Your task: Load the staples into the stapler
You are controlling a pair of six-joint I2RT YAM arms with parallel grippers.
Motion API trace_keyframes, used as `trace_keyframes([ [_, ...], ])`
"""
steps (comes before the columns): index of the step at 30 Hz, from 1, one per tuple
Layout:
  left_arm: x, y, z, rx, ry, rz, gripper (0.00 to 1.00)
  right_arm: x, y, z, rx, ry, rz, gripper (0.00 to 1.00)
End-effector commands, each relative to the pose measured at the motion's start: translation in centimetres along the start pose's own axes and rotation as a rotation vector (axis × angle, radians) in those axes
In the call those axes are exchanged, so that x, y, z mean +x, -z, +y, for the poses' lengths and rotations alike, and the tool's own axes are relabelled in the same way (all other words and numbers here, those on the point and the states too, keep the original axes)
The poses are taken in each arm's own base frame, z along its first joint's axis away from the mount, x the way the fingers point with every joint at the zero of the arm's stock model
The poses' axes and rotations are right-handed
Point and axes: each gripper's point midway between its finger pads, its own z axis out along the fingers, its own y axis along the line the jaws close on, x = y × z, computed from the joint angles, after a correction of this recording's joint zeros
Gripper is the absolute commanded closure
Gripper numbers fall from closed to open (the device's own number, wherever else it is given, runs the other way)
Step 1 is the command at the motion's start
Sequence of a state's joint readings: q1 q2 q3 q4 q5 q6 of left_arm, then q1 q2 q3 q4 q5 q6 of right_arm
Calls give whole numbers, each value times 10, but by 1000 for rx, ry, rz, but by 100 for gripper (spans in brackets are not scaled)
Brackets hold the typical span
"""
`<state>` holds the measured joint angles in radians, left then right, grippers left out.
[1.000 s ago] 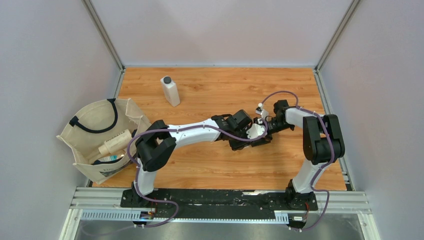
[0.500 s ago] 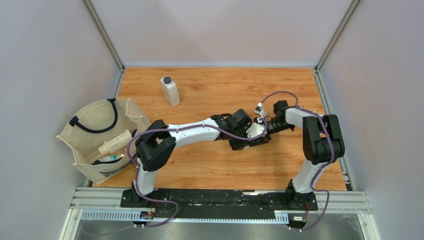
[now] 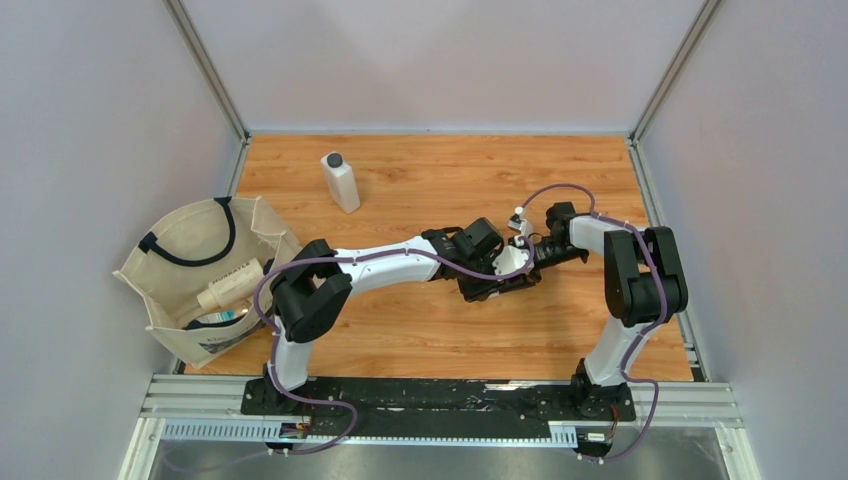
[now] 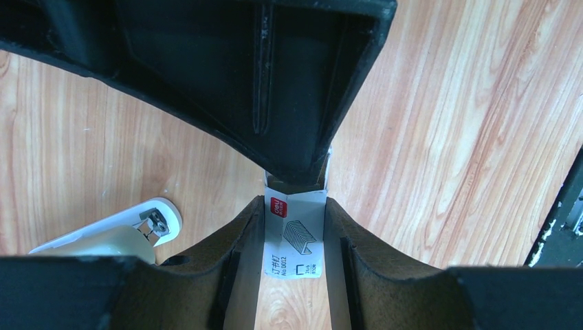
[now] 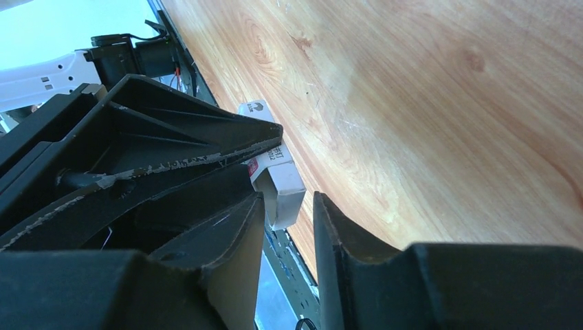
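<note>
While left gripper [image 4: 294, 213] clamps staple box [image 4: 294, 240] mid-bench [image 3: 400, 170], right gripper [image 5: 289, 203] sits narrow around its free end, contact unclear: probably bracing box so tray slides out. Stapler [image 4: 110, 234] lies just beside.

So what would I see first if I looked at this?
In the middle, the left gripper pinches a tiny white staples box while the right gripper straddles its end. A canvas tote bag holding bottles sits at the wooden table's left edge; a white bottle stands farther back.
</note>
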<state>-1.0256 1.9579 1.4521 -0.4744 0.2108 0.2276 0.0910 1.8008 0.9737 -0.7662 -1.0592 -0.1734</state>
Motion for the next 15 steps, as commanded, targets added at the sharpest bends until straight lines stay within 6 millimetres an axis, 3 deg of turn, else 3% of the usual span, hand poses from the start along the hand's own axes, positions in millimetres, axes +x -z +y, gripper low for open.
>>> trace_keyframes([
  [1,-31,22,-2,3,3,-99,57,-5,1,7,-40,20,-10,71],
  [9,-29,22,-2,3,3,-96,58,-5,1,7,-37,20,-10,72],
  [15,-27,22,-2,0,1,-93,58,-5,1,7,-34,23,-9,80],
])
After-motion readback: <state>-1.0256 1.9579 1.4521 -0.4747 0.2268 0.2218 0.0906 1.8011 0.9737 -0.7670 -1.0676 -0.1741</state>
